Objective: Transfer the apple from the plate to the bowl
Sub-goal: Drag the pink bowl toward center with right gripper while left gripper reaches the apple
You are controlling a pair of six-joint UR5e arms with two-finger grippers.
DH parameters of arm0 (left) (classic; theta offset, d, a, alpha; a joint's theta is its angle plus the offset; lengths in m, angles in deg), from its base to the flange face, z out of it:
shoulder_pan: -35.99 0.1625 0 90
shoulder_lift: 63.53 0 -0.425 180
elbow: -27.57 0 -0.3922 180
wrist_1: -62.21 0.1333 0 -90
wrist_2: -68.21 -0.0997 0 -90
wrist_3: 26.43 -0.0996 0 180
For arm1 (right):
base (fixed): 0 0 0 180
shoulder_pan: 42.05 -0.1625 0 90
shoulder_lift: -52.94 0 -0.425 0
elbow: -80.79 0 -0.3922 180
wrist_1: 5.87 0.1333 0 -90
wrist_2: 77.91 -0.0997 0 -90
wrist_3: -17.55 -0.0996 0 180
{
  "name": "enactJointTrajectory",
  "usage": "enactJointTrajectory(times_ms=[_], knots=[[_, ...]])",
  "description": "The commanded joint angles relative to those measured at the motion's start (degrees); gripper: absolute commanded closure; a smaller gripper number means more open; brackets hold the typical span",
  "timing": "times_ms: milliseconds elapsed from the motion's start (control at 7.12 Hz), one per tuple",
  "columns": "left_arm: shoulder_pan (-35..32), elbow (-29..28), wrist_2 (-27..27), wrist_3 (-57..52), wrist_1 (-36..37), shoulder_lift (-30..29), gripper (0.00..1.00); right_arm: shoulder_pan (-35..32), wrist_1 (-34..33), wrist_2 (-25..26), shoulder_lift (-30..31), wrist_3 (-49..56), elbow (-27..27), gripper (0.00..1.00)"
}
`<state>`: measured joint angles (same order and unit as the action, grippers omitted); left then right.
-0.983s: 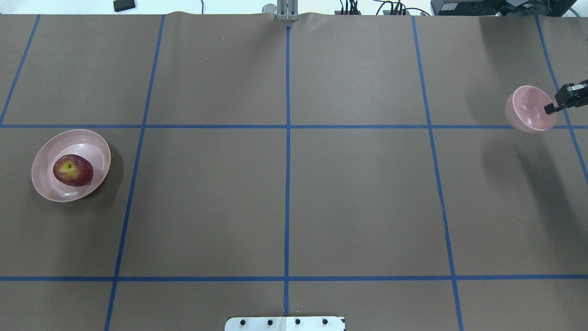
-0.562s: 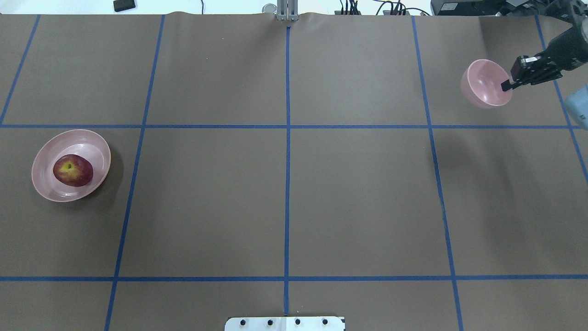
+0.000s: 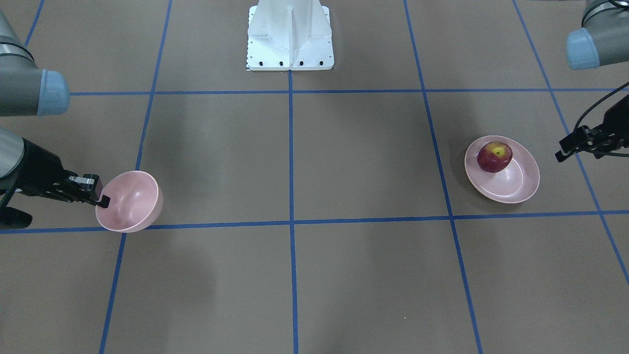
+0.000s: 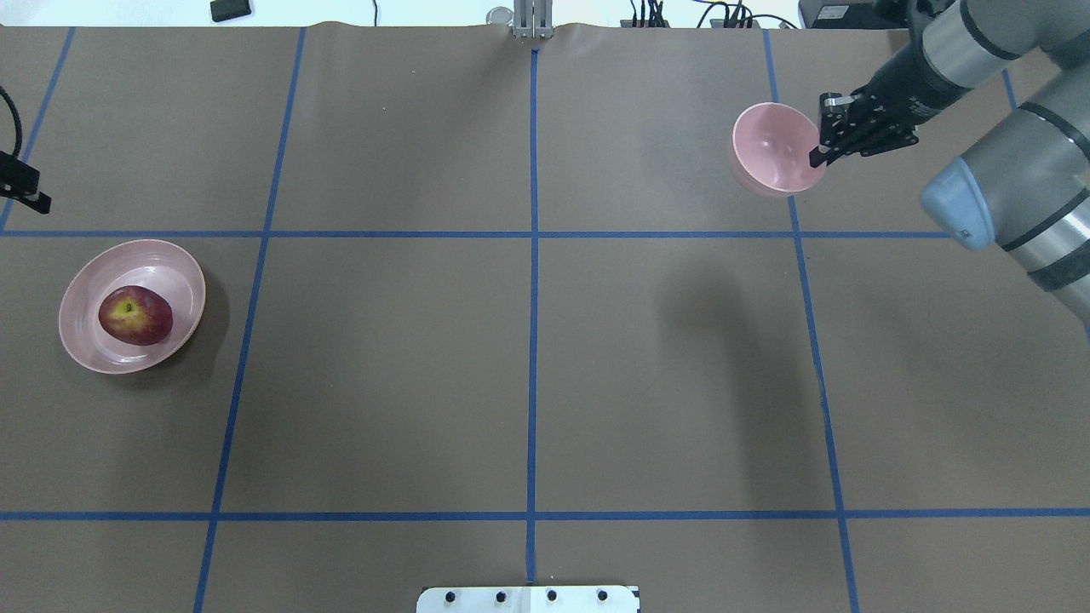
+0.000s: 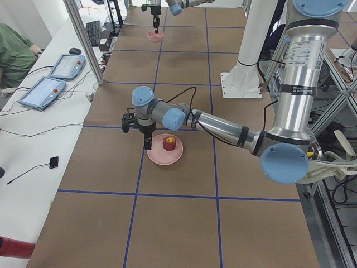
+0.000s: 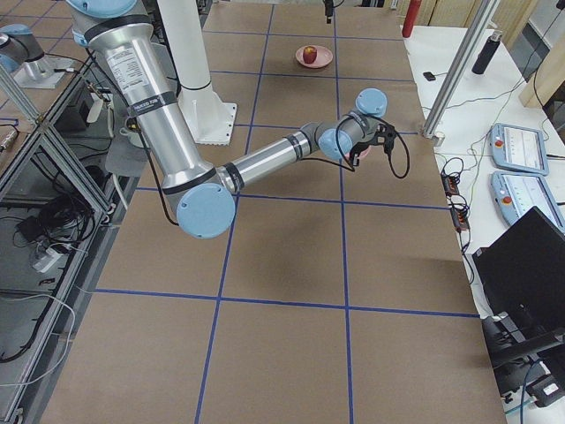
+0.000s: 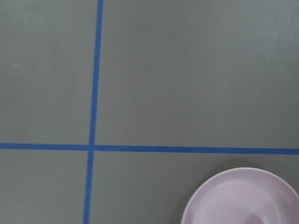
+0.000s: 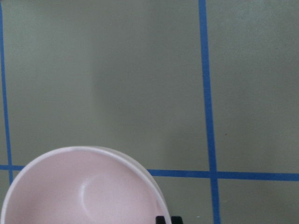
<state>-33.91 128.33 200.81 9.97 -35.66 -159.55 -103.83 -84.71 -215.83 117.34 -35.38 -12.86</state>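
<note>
Left pincer (image 4: 34, 196) hangs off the left side of the plate (image 4: 81, 345), pointing down; spread or pressed together, cannot tell. Apple (image 4: 134, 316) sits in the plate, right of and nearer than that pincer, which is much the closer of the two. Bowl (image 4: 771, 149) is at far right, held clear of the surface (image 4: 528, 383), its rim pinched by the right pincer (image 4: 819, 155).

I count one apple (image 4: 135, 316), one plate (image 4: 174, 271) and one bowl (image 4: 771, 145), all at a single bench (image 4: 528, 358). There are two arms, the left arm (image 5: 223, 127) and the right arm (image 6: 274, 157), each with one pincer. That makes two: the left pincer (image 3: 560, 156) and the right pincer (image 3: 104, 201). Off to the side, two control tablets (image 5: 66, 66) (image 5: 42, 92).
</note>
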Motion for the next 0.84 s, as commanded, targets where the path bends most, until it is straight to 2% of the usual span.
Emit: enactJointTrajectory(times_ms=[0, 281, 702], knots=[[5.4, 0.2, -3.4, 7.0, -2.4, 0.2, 0.02, 3.1, -8.6, 2.9, -2.9, -2.3, -5.3, 1.0], [10.0, -0.1, -5.3, 11.2, -4.4, 0.3, 0.02, 6.0, -8.6, 5.5, -3.6, -5.6, -6.5, 1.0], [14.0, -1.0, -7.0, 12.6, -4.5, 0.3, 0.02, 7.5, -8.6, 6.0, -4.6, -6.5, -6.7, 1.0]])
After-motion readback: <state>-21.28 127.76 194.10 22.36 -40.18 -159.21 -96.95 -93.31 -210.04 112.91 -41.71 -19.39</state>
